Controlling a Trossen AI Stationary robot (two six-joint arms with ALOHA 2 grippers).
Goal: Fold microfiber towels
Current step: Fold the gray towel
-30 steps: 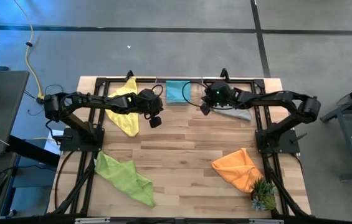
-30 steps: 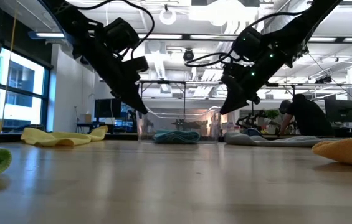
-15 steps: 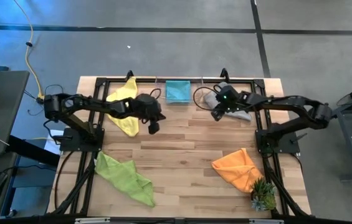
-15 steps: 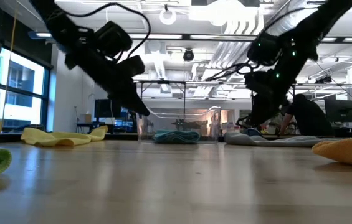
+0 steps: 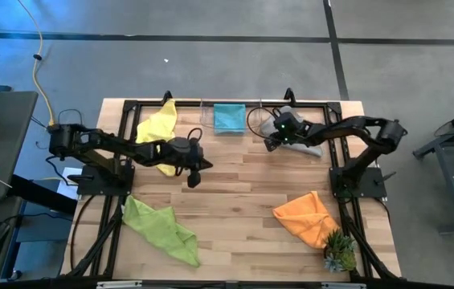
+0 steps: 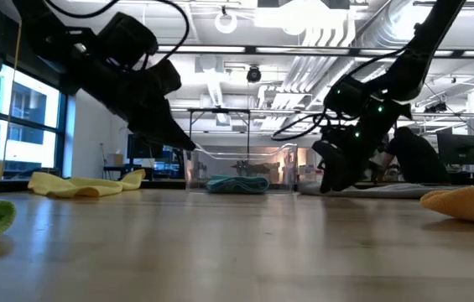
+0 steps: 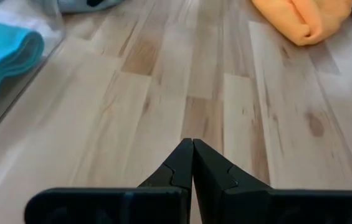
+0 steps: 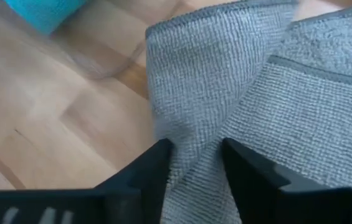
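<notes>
The grey towel (image 5: 305, 145) lies partly doubled over at the table's far right. My right gripper (image 8: 194, 158) is open and down on the towel's left end, slanting steeply downward. My left gripper (image 7: 192, 155) is shut and hangs over bare wood near the table's middle (image 5: 194, 178), touching nothing. The yellow towel (image 5: 158, 130) lies crumpled at the far left, the lime green one (image 5: 161, 230) at the near left, and the orange one (image 5: 305, 217) at the near right. The teal towel (image 5: 229, 117) lies folded at the far edge. My right gripper sets both open fingertips (image 8: 157, 163) on the grey towel near its left corner (image 8: 163, 74), slanting down from above. A raised ridge of cloth (image 8: 194, 134) stands between the fingers. The towel rests on the table, with a second hemmed layer (image 8: 313, 74) beside the fingers.
A clear bin wall (image 7: 51, 43) stands around the teal towel at the far edge. A small green spiky plant (image 5: 339, 254) sits at the near right corner beside the orange towel. Black frame rails (image 5: 210, 103) run around the tabletop.
My right gripper has come down from above the table onto the grey towel's left end. My left gripper has moved toward the table's near edge and sunk a little, staying shut.
</notes>
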